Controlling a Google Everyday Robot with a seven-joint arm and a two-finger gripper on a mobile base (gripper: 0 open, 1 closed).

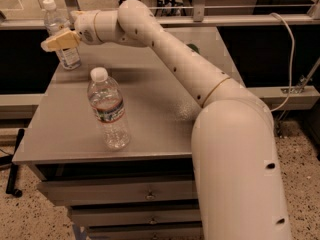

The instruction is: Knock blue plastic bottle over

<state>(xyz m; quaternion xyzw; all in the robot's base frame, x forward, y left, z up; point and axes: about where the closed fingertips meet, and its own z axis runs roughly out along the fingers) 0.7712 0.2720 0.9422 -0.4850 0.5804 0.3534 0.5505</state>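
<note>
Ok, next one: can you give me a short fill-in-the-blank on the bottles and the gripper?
1. The table holds ___ bottles.
2. The gripper is at the slim bottle, the one ___ from the camera.
3. The ribbed bottle has a ___ cap.
4. Both bottles stand ___.
Missing words: two; farther; white; upright.

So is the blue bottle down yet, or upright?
Upright: the blue plastic bottle stands on its base at the far left corner of the table, cap up. The gripper overlaps its middle.
</note>
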